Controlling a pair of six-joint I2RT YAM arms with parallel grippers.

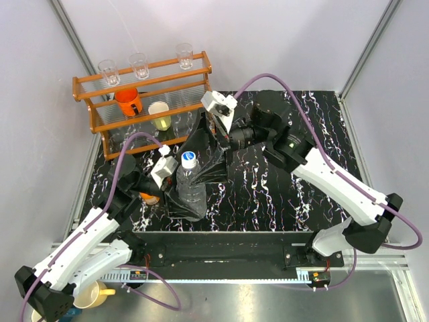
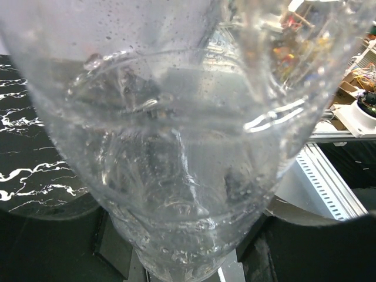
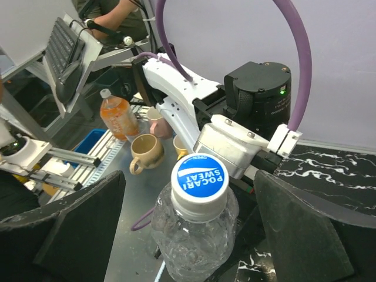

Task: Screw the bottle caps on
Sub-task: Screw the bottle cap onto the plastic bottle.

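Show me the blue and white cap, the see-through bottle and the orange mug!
blue and white cap [image 3: 200, 176]: right wrist view, on its printed top.
see-through bottle [image 1: 191, 194]: top view, on its clear side below the cap.
orange mug [image 1: 126, 102]: top view, on its round body.

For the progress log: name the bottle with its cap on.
The clear bottle in the left gripper: a blue-rimmed white cap sits on its neck. The orange bottle is mostly hidden, its top unseen.

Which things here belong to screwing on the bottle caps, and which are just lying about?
Job: clear bottle, blue-rimmed cap, left gripper, right gripper.
Lying about: wooden rack, drinking glasses, orange mug, cream cup.
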